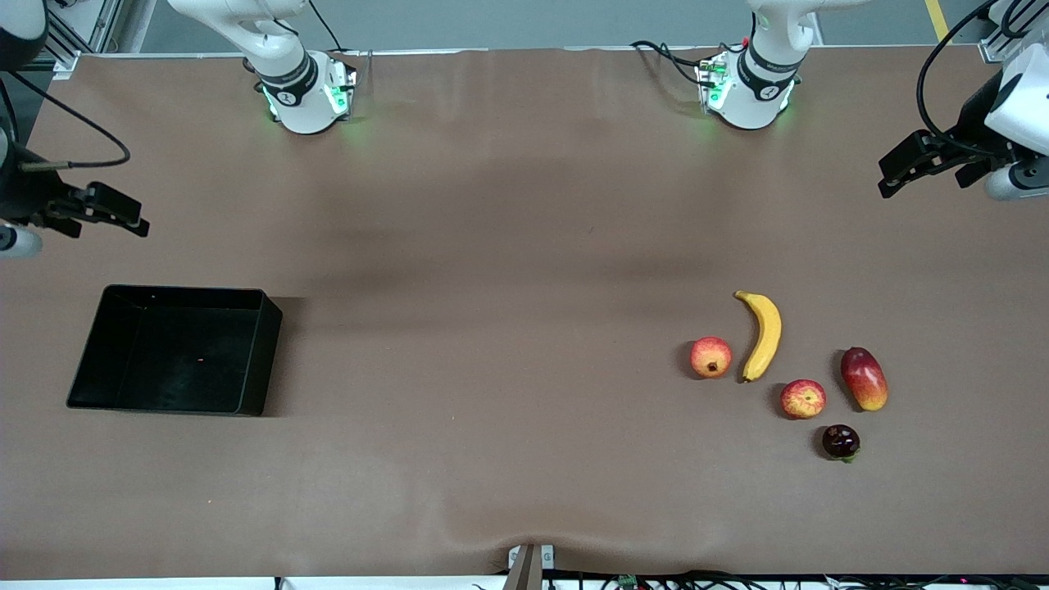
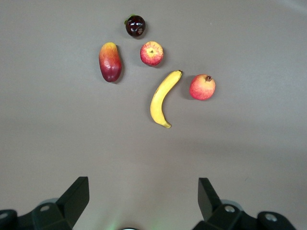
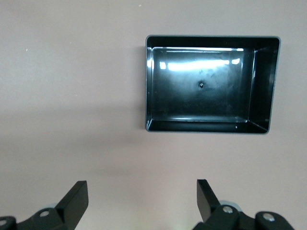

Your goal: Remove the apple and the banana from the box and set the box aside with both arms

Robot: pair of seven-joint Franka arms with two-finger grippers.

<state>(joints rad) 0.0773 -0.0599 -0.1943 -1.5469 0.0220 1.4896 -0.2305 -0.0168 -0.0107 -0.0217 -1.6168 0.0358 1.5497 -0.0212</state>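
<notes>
The yellow banana (image 1: 762, 334) lies toward the left arm's end of the table, and the red-and-yellow apple (image 1: 803, 399) lies nearer the front camera beside it. Both also show in the left wrist view, the banana (image 2: 163, 98) and the apple (image 2: 151, 53). The black box (image 1: 261, 352) stands empty toward the right arm's end and shows in the right wrist view (image 3: 261, 81). My left gripper (image 1: 897, 168) (image 2: 143, 187) is open and empty, up over the table's edge at the left arm's end. My right gripper (image 1: 123, 215) (image 3: 142, 188) is open and empty, up at the right arm's end.
A round red-orange fruit with a dark calyx (image 1: 710, 357) lies beside the banana. An oblong red mango (image 1: 864, 378) and a small dark purple fruit (image 1: 841, 442) lie by the apple. The brown table (image 1: 492, 328) is bare between the box and the fruits.
</notes>
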